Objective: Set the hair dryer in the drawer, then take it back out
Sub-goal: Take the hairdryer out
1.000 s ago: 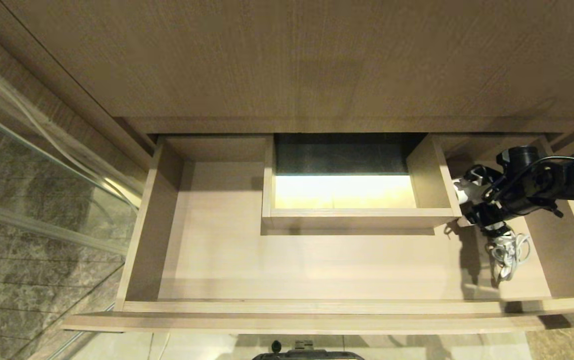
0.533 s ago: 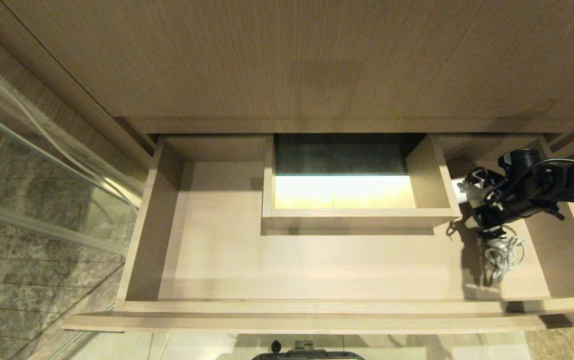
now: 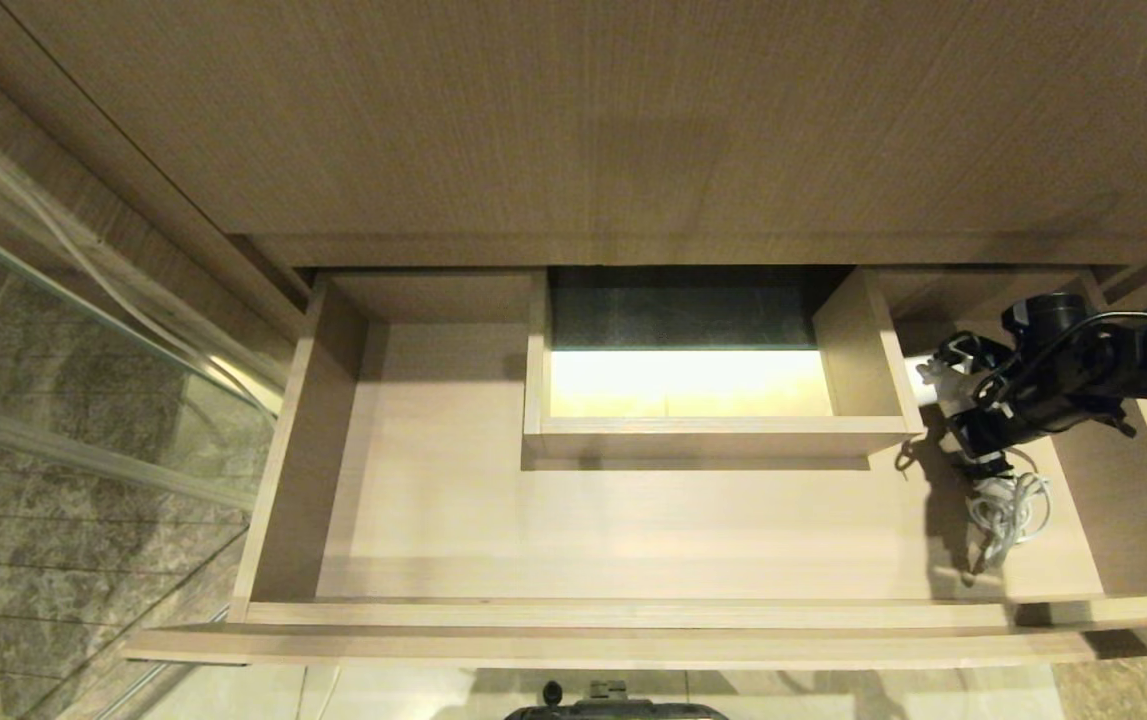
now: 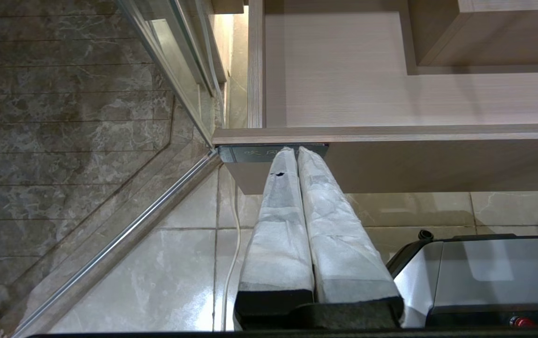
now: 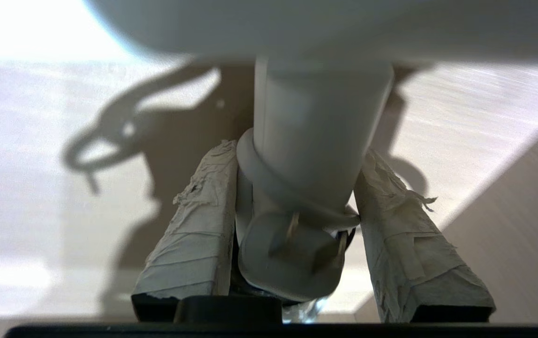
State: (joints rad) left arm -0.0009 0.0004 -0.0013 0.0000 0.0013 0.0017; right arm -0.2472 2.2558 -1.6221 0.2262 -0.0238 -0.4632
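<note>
The wide light wood drawer (image 3: 633, 612) stands pulled out below me. At its right end, beside the boxed cut-out (image 3: 713, 435), my right gripper (image 3: 963, 400) is shut on the white hair dryer (image 3: 925, 380). The bundled white cord (image 3: 1008, 505) hangs from it onto the drawer floor. In the right wrist view the taped fingers (image 5: 193, 234) press both sides of the hair dryer's handle (image 5: 315, 141), with the plug (image 5: 287, 253) lying between them; the right gripper (image 5: 297, 155) sits low on the handle. My left gripper (image 4: 295, 151) is shut and empty, parked just under the drawer's front edge (image 4: 390, 134).
A wood panel (image 3: 583, 120) rises behind the drawer. A glass partition (image 3: 83, 400) with a metal rail stands on the left over marble tile. My base (image 4: 484, 272) sits on the glossy floor in front of the drawer.
The right gripper's fingers have closed in on the hair dryer's handle. The arm has shifted only slightly toward the drawer's back, and the cord bundle has barely moved.
</note>
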